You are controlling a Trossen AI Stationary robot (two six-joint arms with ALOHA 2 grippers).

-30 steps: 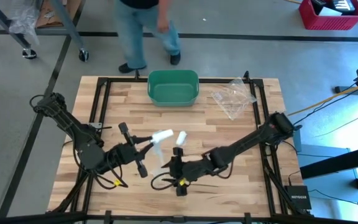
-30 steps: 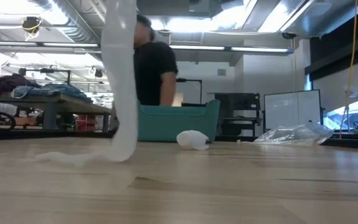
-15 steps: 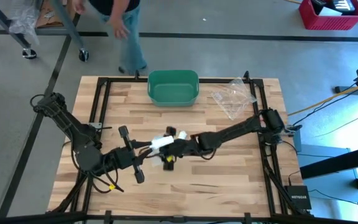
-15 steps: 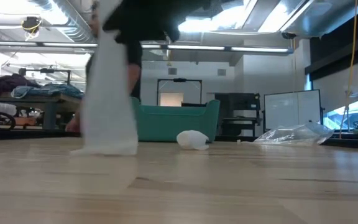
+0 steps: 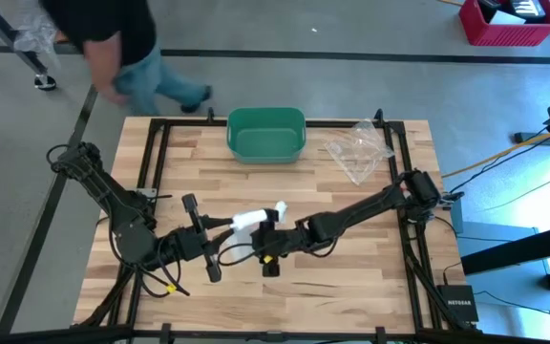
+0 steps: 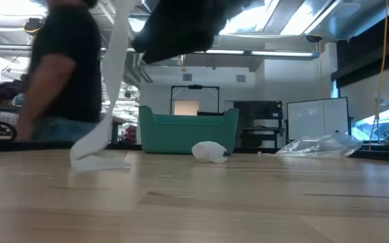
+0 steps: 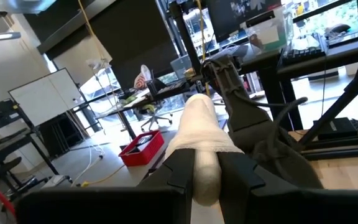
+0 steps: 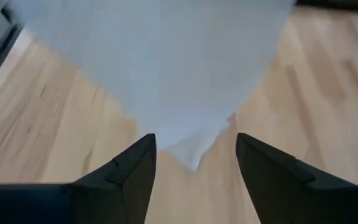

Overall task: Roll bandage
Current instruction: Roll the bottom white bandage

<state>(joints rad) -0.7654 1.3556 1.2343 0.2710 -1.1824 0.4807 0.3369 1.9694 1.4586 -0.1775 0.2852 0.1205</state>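
L gripper (image 7: 205,171) is pinching the bandage (image 5: 246,219) roll near table (image 5: 370,272) centre, the strip hanging down to the wood. R gripper (image 8: 194,158) at its 3 o'clock, fingers spread, bandage between them, not gripped.

On the table (image 5: 370,277) were two arms, two bandages (image 5: 246,219), one green bin (image 5: 266,134) and one clear plastic bag (image 5: 357,149); one person (image 5: 113,38) walked beyond the bin
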